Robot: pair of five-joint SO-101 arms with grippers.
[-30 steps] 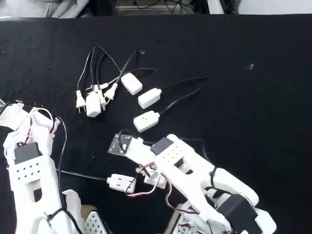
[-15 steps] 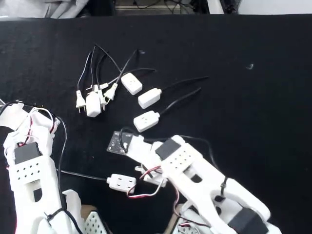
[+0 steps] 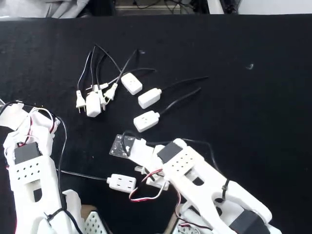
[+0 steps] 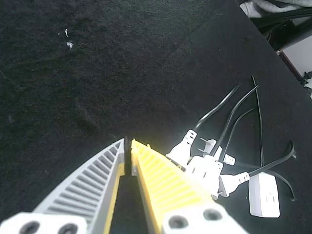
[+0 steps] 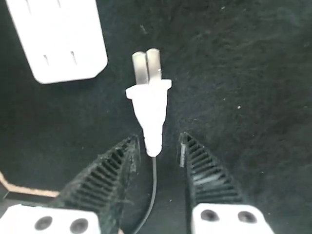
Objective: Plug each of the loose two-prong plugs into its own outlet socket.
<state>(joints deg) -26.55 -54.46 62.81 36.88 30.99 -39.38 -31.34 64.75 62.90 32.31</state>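
Currently right gripper jaws spread, plug tail between them; advance, clamp the body, prongs aimed at outlet socket.

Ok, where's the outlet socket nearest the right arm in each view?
High view: outlet socket on the table's near side, left of centre.
Right wrist view: the socket beside the prongs of the loose plug.
Left wrist view: faces the far plug bundle instead.
Shared landmark: that loose plug beside the socket.

Soft, even light covers the black table, which swallows shadows. White outlet sockets near its middle glare slightly; the plug has dully shining prongs.
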